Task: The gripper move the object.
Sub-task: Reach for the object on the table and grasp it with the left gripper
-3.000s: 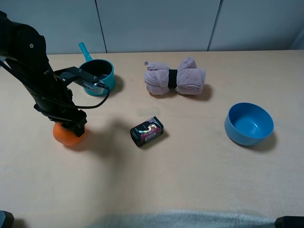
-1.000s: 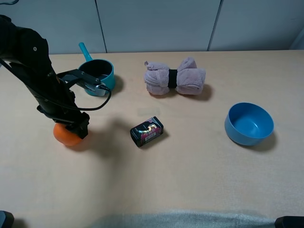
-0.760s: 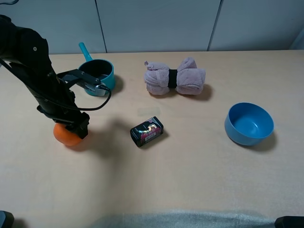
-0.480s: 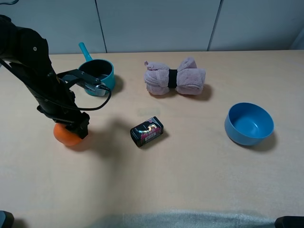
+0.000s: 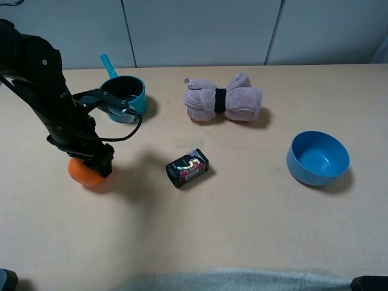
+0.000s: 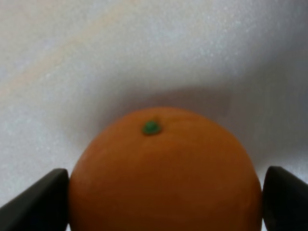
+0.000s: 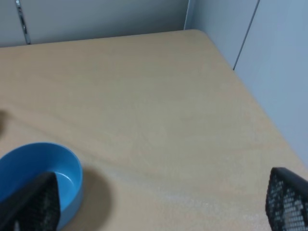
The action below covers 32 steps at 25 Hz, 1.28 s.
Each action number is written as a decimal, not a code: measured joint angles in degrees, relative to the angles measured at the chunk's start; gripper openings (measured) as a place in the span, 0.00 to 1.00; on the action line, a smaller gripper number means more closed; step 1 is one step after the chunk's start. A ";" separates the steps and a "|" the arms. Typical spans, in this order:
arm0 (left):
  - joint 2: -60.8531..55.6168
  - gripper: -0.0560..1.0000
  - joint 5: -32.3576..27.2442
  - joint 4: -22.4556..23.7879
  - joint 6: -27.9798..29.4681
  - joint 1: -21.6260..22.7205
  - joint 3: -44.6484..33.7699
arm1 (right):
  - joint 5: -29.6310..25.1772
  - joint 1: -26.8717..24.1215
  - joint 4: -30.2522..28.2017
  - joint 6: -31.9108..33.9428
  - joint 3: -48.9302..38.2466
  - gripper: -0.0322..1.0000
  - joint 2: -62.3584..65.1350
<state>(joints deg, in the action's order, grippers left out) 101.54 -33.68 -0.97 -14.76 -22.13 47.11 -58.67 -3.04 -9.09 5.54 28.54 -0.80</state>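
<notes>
Stem-spot [image 6: 151, 127] on object [image 6: 161, 178], left wrist view

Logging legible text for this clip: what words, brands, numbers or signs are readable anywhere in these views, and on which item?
small black box: pink and yellow print on its top face, too small and blurred to read.
orange, teal pot, rolled towel, blue bowl: no text or marks visible.

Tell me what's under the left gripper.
The orange ball sits directly under the left gripper, fingers against both its sides, green stem dot up. It rests on the table; the contact spot beneath is hidden.
</notes>
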 joint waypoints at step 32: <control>1.15 0.87 0.00 0.00 0.05 0.14 0.00 | 0.00 0.00 0.00 0.00 0.00 0.66 0.00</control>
<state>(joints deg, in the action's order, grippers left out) 102.69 -33.68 -0.97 -14.71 -21.99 47.11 -58.67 -3.04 -9.09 5.54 28.54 -0.80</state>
